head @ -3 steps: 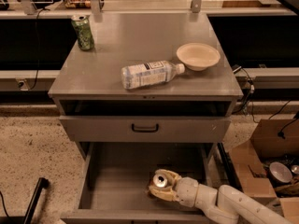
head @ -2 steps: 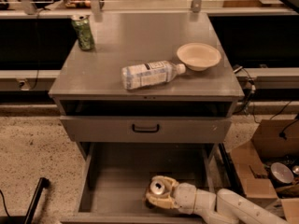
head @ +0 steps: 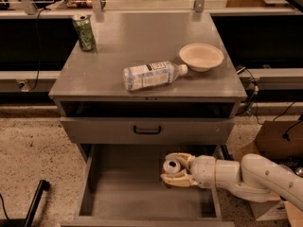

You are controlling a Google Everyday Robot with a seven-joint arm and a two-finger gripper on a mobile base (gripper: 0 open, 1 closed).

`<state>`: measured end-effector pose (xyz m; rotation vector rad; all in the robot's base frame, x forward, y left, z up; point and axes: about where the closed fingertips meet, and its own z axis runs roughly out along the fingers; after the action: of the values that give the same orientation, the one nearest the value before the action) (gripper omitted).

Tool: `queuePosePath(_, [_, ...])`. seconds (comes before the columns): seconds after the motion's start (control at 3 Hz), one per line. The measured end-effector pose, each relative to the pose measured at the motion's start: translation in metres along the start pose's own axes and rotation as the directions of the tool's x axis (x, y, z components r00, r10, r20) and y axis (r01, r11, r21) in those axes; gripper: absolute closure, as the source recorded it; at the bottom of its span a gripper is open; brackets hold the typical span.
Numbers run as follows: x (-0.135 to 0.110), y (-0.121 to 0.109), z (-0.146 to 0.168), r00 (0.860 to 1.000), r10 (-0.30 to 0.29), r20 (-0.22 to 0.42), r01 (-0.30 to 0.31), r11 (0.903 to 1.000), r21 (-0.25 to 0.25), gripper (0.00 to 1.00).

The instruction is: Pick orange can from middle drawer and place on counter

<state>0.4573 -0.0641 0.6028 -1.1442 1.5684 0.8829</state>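
Lab or workshop: speckled hard floor (head: 28, 145), loose cables (head: 249, 91), cardboard boxes (head: 277, 138), grey drawer cabinet (head: 94, 129), white robot arm (head: 246, 174); gripper (head: 165, 167) raised above open drawer (head: 123, 188), clamped round orange can (head: 170, 166).

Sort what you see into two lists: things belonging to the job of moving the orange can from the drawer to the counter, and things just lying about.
Job in hand: orange can, above the open middle drawer; tool, closed around that can above the drawer; counter, where the can goes.

Lying about: green can, plastic bottle on its side, bowl, all on the counter.
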Motion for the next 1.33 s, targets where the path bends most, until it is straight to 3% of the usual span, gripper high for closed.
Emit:
queuePosePath(0.33, [0.0,0.0,0.0,1.0,0.0,0.0,0.0,1.0,0.0,1.0])
queuePosePath(0.67, [-0.016,0.004,0.001,1.0,-0.005,-0.006,0.005,0.9996,-0.029,1.0])
queuePosePath(1.0, [-0.07,0.016,-0.012,0.998,-0.065,-0.013,0.064,0.9966,-0.052,1.0])
queuePosePath(1.33, [-0.16,0.018,-0.038,0.985,-0.16,-0.056,0.155,0.9846,-0.081,1.0])
